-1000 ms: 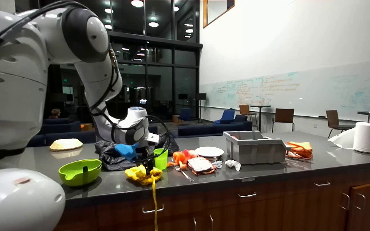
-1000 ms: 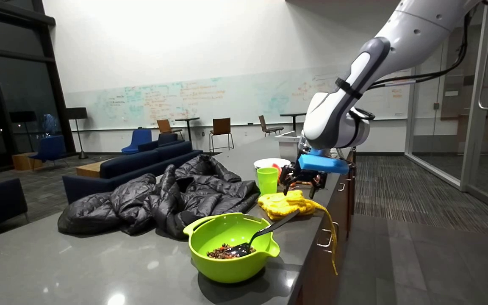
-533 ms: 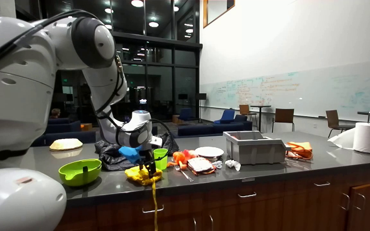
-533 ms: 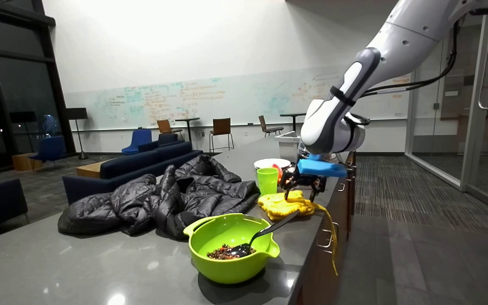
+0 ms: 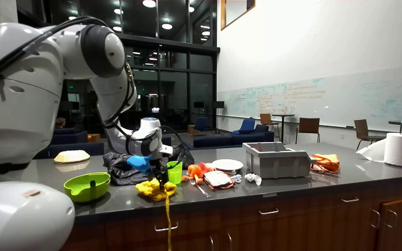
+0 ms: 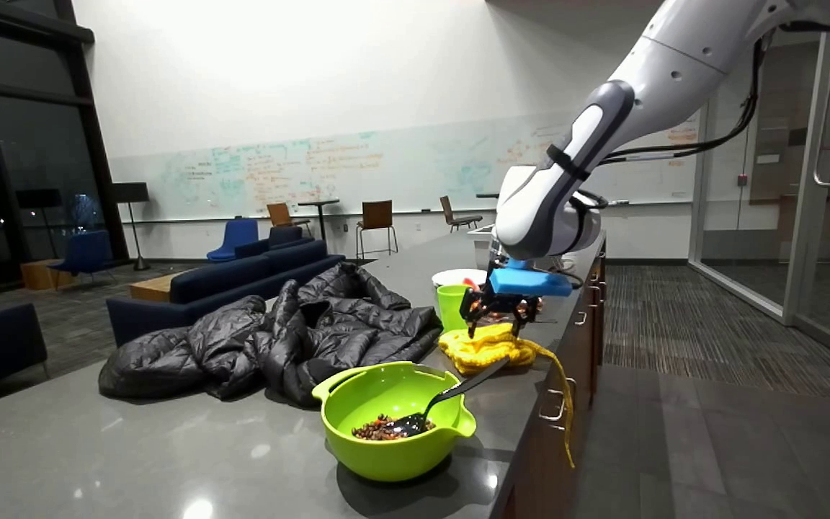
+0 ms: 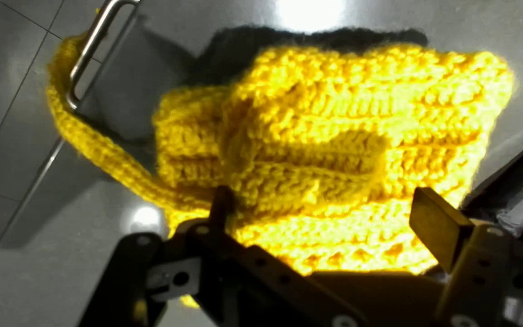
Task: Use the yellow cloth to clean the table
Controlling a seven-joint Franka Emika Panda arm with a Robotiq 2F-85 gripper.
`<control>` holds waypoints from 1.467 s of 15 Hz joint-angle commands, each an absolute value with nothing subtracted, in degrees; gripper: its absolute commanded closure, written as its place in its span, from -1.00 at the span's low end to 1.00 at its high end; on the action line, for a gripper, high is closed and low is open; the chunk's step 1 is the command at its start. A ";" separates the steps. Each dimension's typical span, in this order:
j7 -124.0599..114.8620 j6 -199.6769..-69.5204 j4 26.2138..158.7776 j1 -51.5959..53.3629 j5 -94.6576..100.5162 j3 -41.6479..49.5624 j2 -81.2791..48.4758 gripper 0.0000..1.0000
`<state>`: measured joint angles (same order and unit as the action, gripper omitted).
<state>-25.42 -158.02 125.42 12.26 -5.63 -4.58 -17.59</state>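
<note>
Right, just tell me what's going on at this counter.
A robot arm has its gripper over the yellow cloth, which lies bunched near the edge of the counter, its long strap hanging down over the side. The jaws stand apart; whether they touch the cloth is hard to tell, but it isn't gripped yet. The job is to clean with it, and no wiping is under way. A black jacket, a green cup and a green bowl are nearby.

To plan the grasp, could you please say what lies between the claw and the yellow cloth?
In the wrist view, nothing shows between the claw and the yellow cloth; contact is unclear.
</note>
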 commanded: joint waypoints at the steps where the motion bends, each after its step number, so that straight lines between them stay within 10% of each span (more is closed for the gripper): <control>1: -27.22 -152.57 120.92 13.92 -3.09 -2.74 -21.43 -1.00; 3: -27.82 -149.43 119.54 14.41 -2.05 -2.21 -23.13 -1.00; 4: -27.98 -148.22 118.81 14.57 -1.58 -2.03 -24.12 -0.60; 15: -28.15 -141.47 115.75 15.39 -1.62 -2.48 -25.11 0.92; 22: -27.38 -134.40 116.32 15.07 -3.21 -4.12 -24.45 0.91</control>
<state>-27.40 -137.91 114.99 15.00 -2.26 -3.22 -23.66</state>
